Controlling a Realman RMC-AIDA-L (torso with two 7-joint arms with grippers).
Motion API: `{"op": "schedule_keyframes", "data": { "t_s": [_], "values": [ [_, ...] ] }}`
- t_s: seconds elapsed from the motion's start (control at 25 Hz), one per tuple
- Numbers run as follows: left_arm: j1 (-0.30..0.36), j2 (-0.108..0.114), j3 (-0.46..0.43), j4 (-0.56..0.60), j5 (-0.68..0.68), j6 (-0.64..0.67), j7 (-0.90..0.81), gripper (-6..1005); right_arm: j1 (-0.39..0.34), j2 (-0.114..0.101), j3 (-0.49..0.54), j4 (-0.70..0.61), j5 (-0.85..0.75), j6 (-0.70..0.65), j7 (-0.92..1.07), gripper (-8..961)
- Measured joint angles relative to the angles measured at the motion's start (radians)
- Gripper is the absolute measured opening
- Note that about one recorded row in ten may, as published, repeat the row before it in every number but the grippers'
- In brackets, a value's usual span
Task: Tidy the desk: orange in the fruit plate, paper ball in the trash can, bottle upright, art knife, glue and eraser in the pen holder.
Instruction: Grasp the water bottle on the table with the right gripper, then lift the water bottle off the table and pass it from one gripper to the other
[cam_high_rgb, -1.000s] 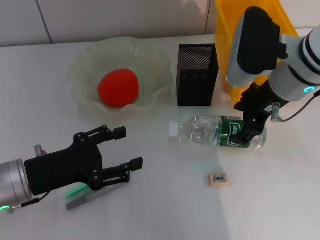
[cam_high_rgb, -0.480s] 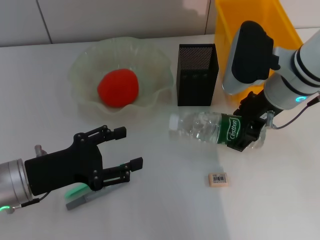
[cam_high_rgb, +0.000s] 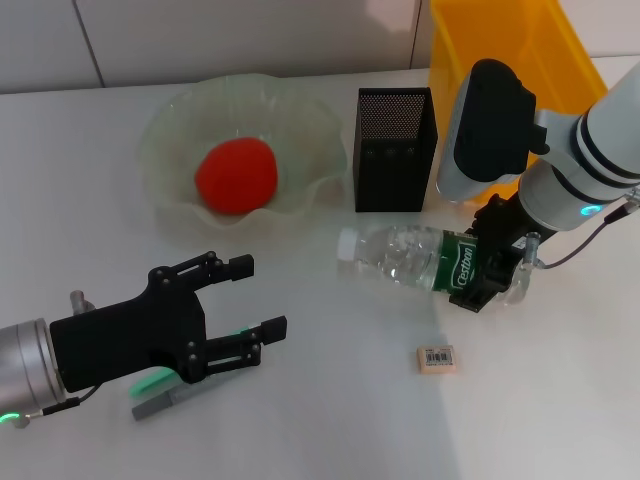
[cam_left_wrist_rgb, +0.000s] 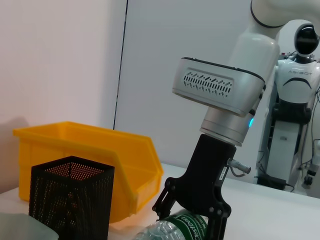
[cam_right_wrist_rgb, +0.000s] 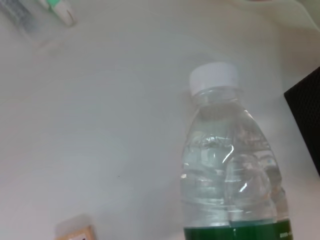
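Head view, step: standing the bottle (cam_high_rgb: 425, 260) up is the job in hand; the orange (cam_high_rgb: 235, 176) already sits in the fruit plate (cam_high_rgb: 170, 130) at upper left of the frame
Head view, right gripper (cam_high_rgb: 487, 268): at middle right, closed on the bottle across its green-labelled lower half; the bottle lies nearly flat on the bench (cam_high_rgb: 330, 400), cap toward frame centre, just in front of the pen holder (cam_high_rgb: 394, 150)
Head view, next move: by my reading the base end must swing down and the cap end up until the bottle is vertical, then it is set on bare bench clear of the pen holder and the eraser (cam_high_rgb: 435, 357) lying below it in the frame
Head view, left gripper (cam_high_rgb: 240, 310): lower left, fingers spread open, holding nothing; it hovers over a grey and green pen-like tool (cam_high_rgb: 165, 392)
Head view, trash can (cam_high_rgb: 500, 60): upper right, behind the right arm
Left wrist view: the right gripper (cam_left_wrist_rgb: 192, 220) shows at lower centre, its black fingers straddling the bottle (cam_left_wrist_rgb: 175, 230); pen holder (cam_left_wrist_rgb: 70, 202) at lower left with the trash can (cam_left_wrist_rgb: 85, 155) behind it
Right wrist view: the bottle (cam_right_wrist_rgb: 230, 175) fills the right of the frame, white cap toward the top; the eraser (cam_right_wrist_rgb: 75, 233) peeks in at the bottom left edge; this arm's own fingers are not visible here
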Motion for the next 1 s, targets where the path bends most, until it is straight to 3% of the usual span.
{"op": "schedule_keyframes", "data": {
  "t_s": [0.64,1.0],
  "values": [
    [0.000,0.000,0.003,0.000,0.000,0.003,0.000,807,-0.013,0.000,0.000,-0.002,0.015,0.008,0.001,779],
    [0.001,0.000,0.002,0.001,-0.005,0.007,0.000,807,-0.141,-0.004,0.009,-0.245,0.126,-0.052,-0.018,765]
  ]
}}
